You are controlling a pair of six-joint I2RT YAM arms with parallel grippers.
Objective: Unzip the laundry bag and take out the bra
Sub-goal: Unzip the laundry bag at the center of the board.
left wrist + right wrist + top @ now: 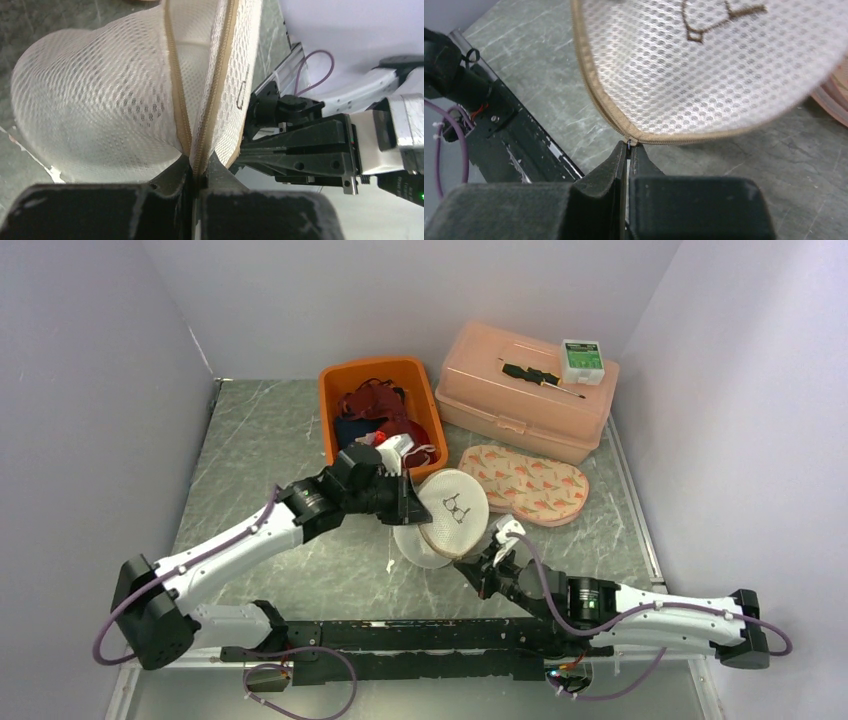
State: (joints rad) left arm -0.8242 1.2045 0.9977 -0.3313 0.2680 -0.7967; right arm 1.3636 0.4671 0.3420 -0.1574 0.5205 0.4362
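The laundry bag (455, 505) is a round white mesh pouch with a tan zipper and a stitched bra outline, held tilted above the table between both arms. My left gripper (415, 508) is shut on the bag's zippered edge (196, 162); above that pinch the two zipper tapes (175, 80) spread apart. My right gripper (468, 562) is shut on the small zipper pull (629, 143) at the bag's lower rim (684, 136). The right gripper's fingers (280, 145) also show in the left wrist view, beside the bag (100, 100). The bra is hidden.
An orange bin (333, 390) of red and dark garments stands behind the left gripper. At back right there is a peach plastic box (520, 395) carrying a screwdriver (540, 377) and a small green-white box (582, 360). A patterned pouch (530, 485) lies right of the bag. Walls enclose the table.
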